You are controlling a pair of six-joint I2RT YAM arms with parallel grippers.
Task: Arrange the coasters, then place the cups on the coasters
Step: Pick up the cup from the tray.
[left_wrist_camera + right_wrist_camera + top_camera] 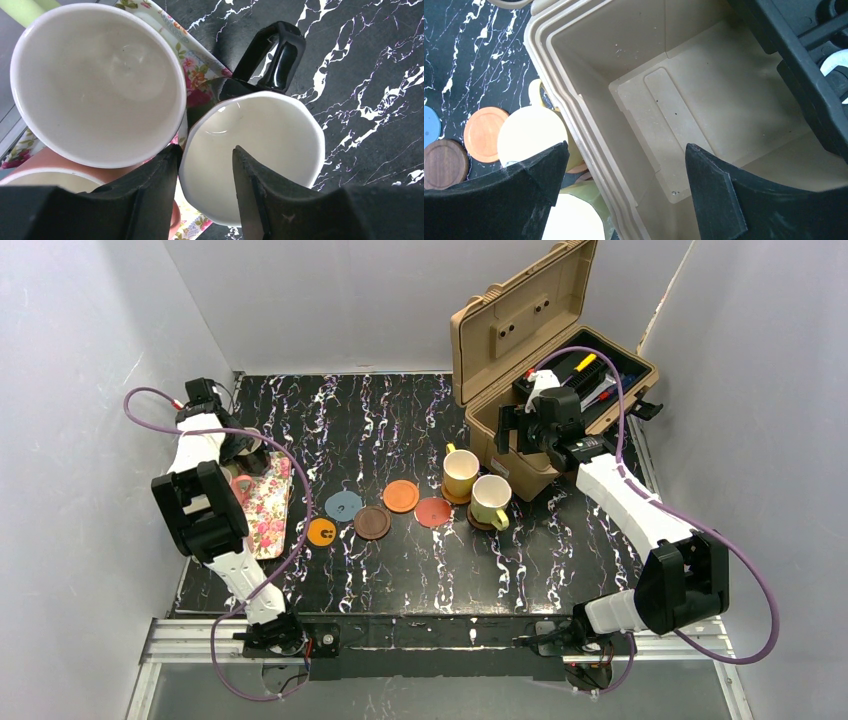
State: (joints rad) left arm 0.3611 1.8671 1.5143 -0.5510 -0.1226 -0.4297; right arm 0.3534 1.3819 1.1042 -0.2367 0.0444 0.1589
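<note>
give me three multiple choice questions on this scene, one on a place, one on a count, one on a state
1. Where does the right gripper hang?
A. over the open tan plastic case
B. over the floral rectangular tray
C. low beside its own base

2. How many flat round coasters lie bare, with no cup on them?
A. three
B. five
C. seven

3. How does the left gripper stand at the black mug with a cream inside?
A. shut, well off it
B. astride its rim, one finger inside, one outside
C. closed on its handle

Answers:
1 A: the right wrist view looks down into the case between the spread fingers.
2 B: the top view shows five bare discs; two more sit under the yellow mug and the lime mug.
3 B: the left wrist view shows the rim running between the two fingers.
</note>
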